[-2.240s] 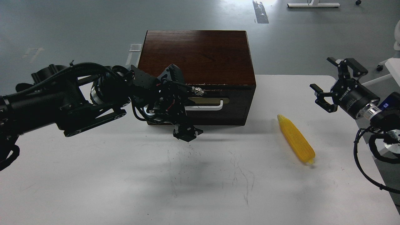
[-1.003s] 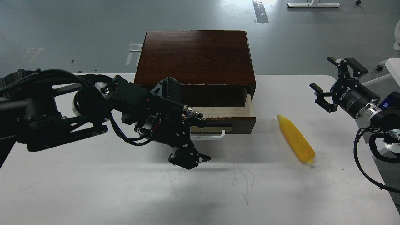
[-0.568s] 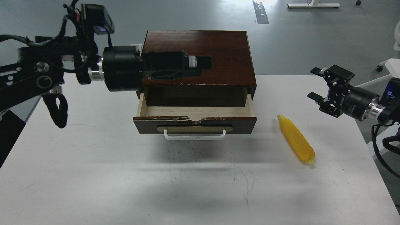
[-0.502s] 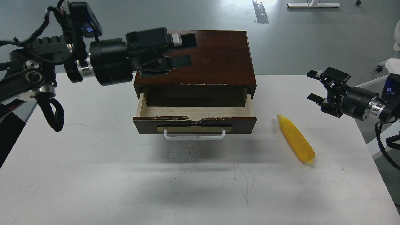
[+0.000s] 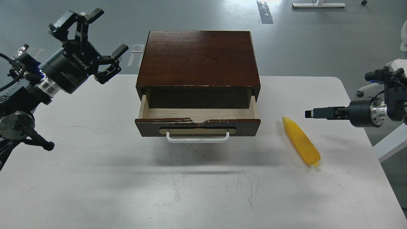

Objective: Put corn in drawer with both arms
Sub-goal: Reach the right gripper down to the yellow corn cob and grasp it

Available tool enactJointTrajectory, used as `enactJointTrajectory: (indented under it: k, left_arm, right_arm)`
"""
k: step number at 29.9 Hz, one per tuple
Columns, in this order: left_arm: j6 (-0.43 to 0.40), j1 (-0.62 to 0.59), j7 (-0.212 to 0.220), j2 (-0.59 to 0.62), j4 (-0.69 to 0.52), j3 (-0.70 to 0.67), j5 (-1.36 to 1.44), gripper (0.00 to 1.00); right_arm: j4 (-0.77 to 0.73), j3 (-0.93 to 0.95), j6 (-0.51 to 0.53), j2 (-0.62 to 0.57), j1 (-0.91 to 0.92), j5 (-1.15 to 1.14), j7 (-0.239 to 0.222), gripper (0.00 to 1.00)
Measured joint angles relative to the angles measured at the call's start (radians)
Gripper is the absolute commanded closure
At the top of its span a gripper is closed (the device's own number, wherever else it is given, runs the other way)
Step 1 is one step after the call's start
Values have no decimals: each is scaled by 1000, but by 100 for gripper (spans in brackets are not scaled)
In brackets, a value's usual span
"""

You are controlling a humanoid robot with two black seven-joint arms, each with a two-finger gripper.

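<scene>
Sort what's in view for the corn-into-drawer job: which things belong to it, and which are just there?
Belongs to the job:
- corn, lying on the table right of the box
- drawer, pulled open, nothing visible inside
- left gripper, open
- right gripper, side-on

Just there:
- wooden box housing the drawer
- white table
- desk base on the far floor

Head view — high, facing forward-down, mid-range
</scene>
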Motion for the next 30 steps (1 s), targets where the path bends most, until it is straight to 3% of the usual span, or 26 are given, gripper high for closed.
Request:
enactJointTrajectory:
  k: [6, 16, 22, 26, 29, 30]
  left_arm:
    - [10, 109, 9, -70, 40, -89, 15, 1]
    - [15, 136, 13, -111, 55, -99, 68, 1]
    - [12, 139, 13, -116, 56, -102, 70, 1]
    - [9, 139, 14, -118, 55, -105, 70, 1]
    - [7, 139, 15, -118, 55, -106, 70, 1]
    - [7, 139, 15, -118, 55, -106, 71, 1]
  right_arm:
    - [-25, -155, -60, 60, 64, -25, 0, 1]
    - [-75, -234, -76, 140, 52, -26, 0, 4]
    - [-78, -248, -82, 150, 37, -26, 0, 12]
    - [-76, -265, -82, 154, 32, -26, 0, 45]
    - [-75, -283, -82, 160, 30, -26, 0, 63]
    - [-75, -289, -82, 161, 30, -26, 0, 77]
